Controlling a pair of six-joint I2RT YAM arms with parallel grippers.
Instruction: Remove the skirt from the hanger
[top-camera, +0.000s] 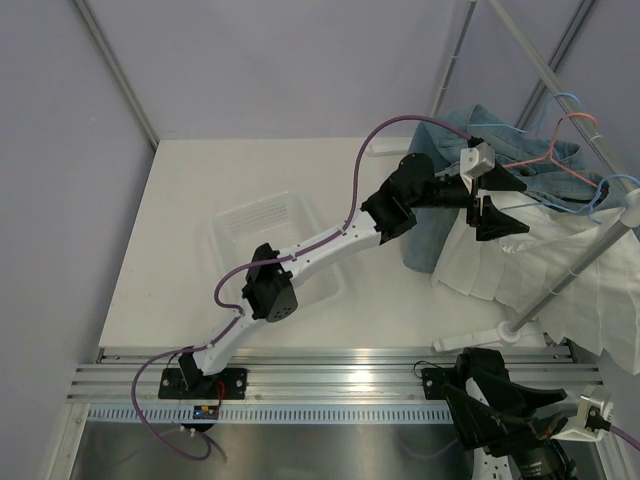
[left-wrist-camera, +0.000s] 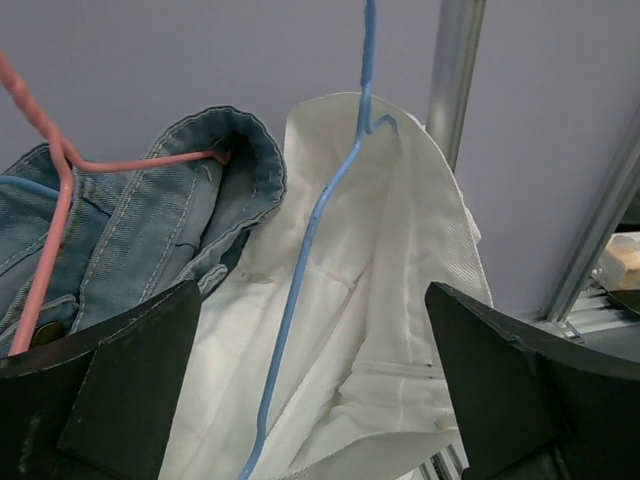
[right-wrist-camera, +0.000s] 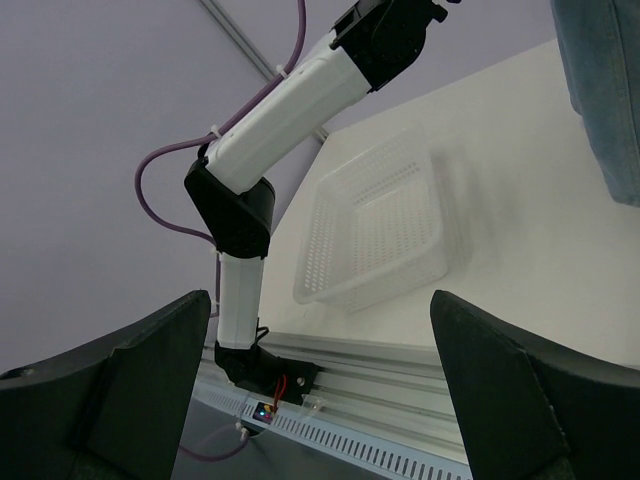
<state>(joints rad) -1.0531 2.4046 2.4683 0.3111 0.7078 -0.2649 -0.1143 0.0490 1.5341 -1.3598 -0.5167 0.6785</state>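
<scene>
A: From above, where is the skirt?

B: The white skirt (top-camera: 500, 265) hangs from the rack rail (top-camera: 575, 268) at the right of the worktop (top-camera: 200, 180), just beside a denim garment (top-camera: 450, 130) on a pink hanger (top-camera: 548, 155). The left gripper (top-camera: 520, 208) is reached out at its waistband. The basket (top-camera: 255, 225) sits well apart.

A: And the left wrist view?

B: The jaws are spread wide with nothing in them. The blue hanger (left-wrist-camera: 310, 240) wire runs down inside the waistband, between the two fingers (left-wrist-camera: 130, 380). I'd close on cloth alone, on the waistband's right side, clear of the wire and the denim. Then I'd slide it sideways off the hanger's arm rather than tug downward.

A: The risk?

B: Pinching wire together with cloth, I think. That would probably lift the hanger off the rail.

A: The right wrist view?

B: The right gripper (right-wrist-camera: 320, 300) is raised high at the near edge. Its jaws are spread too, and it faces the basket. It could steady the hanger's hook if needed.
</scene>
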